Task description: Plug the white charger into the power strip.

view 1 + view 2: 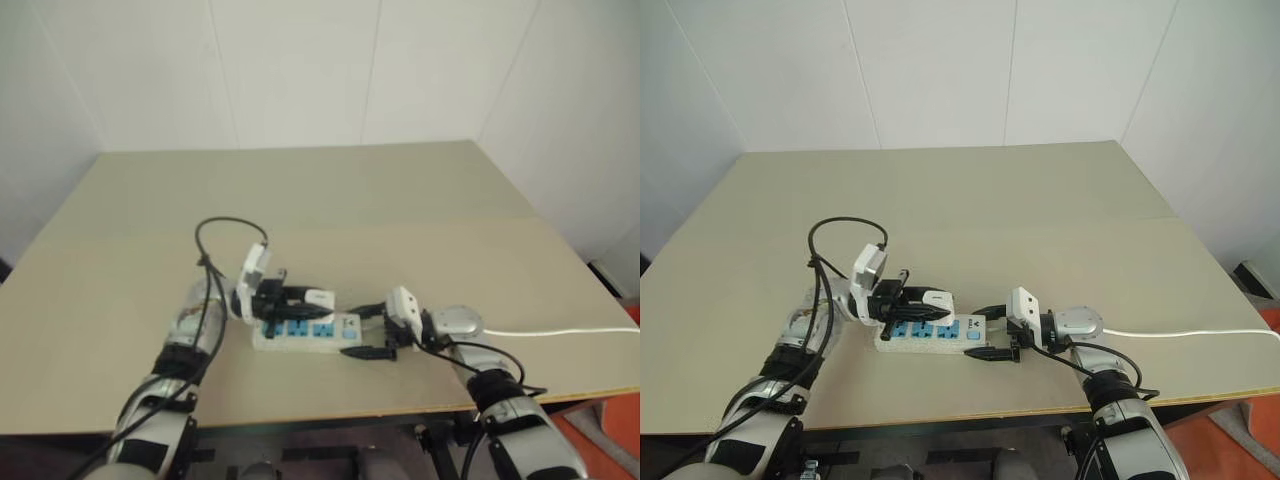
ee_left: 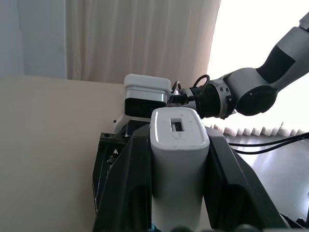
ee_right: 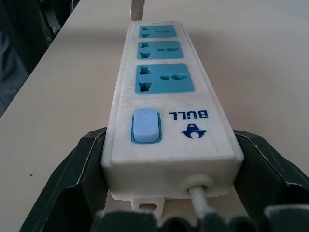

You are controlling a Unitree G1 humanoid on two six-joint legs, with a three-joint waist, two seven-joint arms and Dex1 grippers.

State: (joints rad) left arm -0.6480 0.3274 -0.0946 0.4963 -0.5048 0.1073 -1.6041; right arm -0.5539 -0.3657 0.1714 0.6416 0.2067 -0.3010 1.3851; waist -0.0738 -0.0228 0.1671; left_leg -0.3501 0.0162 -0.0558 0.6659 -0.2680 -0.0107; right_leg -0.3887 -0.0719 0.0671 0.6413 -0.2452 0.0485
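Note:
My left gripper [image 1: 305, 297] is shut on the white charger [image 1: 320, 298], a small rounded white block, and holds it just above the power strip [image 1: 300, 334]. In the left wrist view the charger [image 2: 176, 159] sits clamped between the two black fingers [image 2: 128, 188]. The strip is a white bar with three blue sockets [image 3: 164, 77] and a light blue switch [image 3: 146, 125]. My right gripper [image 1: 982, 332] grips the strip's switch end, one finger [image 3: 77, 169] on each long side. A metal prong [image 3: 137, 8] of the charger hangs over the far end of the strip.
The strip's white cord [image 1: 560, 332] runs to the right along the beige table [image 1: 400, 200] and off its right side. The table's front edge [image 1: 300, 415] lies close behind both arms. White walls stand beyond the far edge.

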